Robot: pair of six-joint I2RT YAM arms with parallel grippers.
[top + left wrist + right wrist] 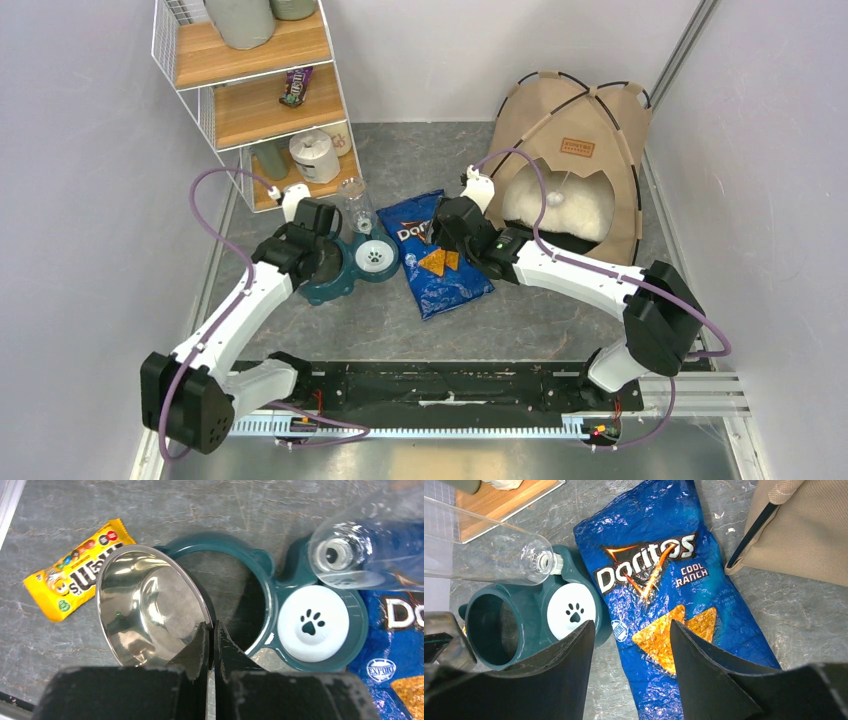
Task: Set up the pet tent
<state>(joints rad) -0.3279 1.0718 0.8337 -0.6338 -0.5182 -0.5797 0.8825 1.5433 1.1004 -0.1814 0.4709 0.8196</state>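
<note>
The pet tent (pixel 575 140) stands at the back right, tan with thin black poles and a brown patch label (pixel 577 147). A white pom-pom (pixel 553 199) hangs in its opening, over a fluffy white cushion (pixel 580 208) inside. One tent corner shows in the right wrist view (pixel 804 535). My right gripper (pixel 631 625) is open and empty above a blue Doritos bag (pixel 664 560), left of the tent (pixel 440 232). My left gripper (pixel 211 626) is shut on the rim of a steel bowl (pixel 150 605), which it holds tilted over a teal feeder stand (pixel 270 580).
A clear bottle (pixel 370 550) stands upside down at the feeder's white paw-print disc (pixel 312 622). A yellow M&M's packet (pixel 80 575) lies left of the bowl. A wire-and-wood shelf (pixel 260 90) with jars and a candy pack stands at the back left. Walls close in on both sides.
</note>
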